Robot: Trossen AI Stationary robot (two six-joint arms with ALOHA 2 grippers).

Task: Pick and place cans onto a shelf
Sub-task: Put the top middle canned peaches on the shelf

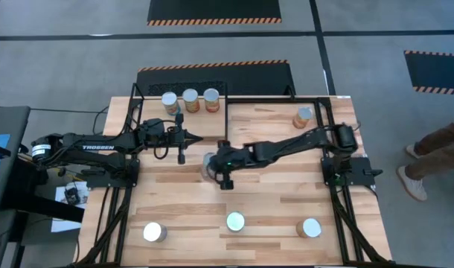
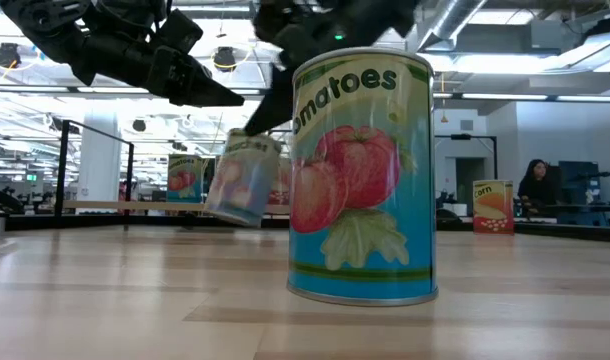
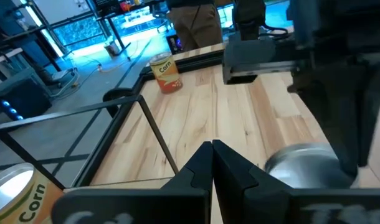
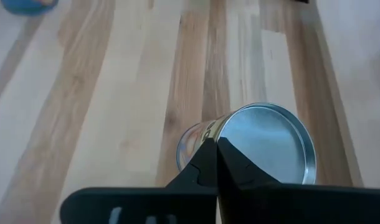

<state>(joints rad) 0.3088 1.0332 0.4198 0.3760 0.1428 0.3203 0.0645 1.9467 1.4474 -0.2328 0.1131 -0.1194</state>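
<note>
The right gripper hangs just in front of the raised light wooden shelf with its thin black metal frame. Its two dark fingers are pressed together at the tips, with nothing between them that I can see. Right at those tips is a small cylindrical tin with a shiny silver top. It tilts over on the plank table instead of standing square, so I'd say it's being nudged, not carried. The left gripper hovers close alongside, nearer the shelf's left end, and it's clenched on nothing as well. Three labelled tins, the left one blue and the other two orange-and-yellow, already stand in a row at the back left of the shelf. A corn tin stands at the table's back right, well away from the shelf. Three more are lined up well away from the shelf, along the table's near edge, among them a blue tomato tin. To my eye these tins are rigid and fairly weighty, and their smooth walls and slick lids make them ready to roll once they tip. The place to take hold is across the label, about halfway up, with the fingers spread wide either side. The rim or lid would likely slip out.
</note>
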